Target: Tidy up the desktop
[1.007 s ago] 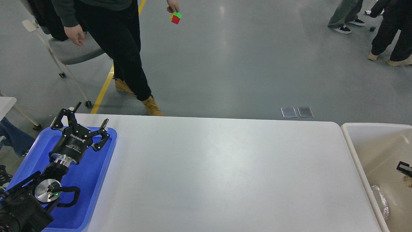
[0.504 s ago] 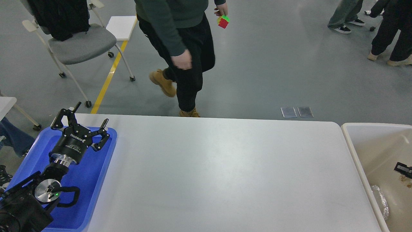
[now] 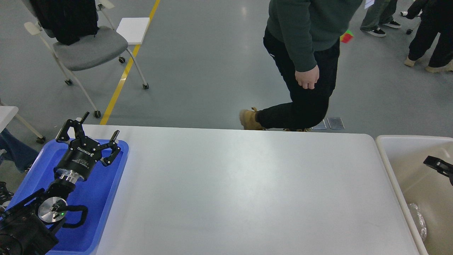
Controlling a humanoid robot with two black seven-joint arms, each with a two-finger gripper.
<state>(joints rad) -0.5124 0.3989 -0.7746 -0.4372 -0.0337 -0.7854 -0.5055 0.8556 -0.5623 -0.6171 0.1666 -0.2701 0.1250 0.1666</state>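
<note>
The desktop (image 3: 240,191) is a wide white tabletop that fills the lower middle of the head view, and its surface is bare. My left gripper (image 3: 92,131) is open and empty, and it hovers over the blue tray (image 3: 102,191) at the table's left end. Of my right gripper only a black tip (image 3: 439,165) shows at the right edge, over the beige bin (image 3: 393,170). Its fingers cannot be told apart.
A person in a green top and black trousers (image 3: 304,71) walks just behind the table's far edge, with a coloured cube (image 3: 347,36) partly hidden behind them. A grey chair (image 3: 85,49) stands at the back left. Crumpled foil (image 3: 419,221) lies in the bin.
The person has walked from left to right behind the table, carrying the cube. My right gripper's tip has risen and moved a little left over the bin. My left arm has not moved.
</note>
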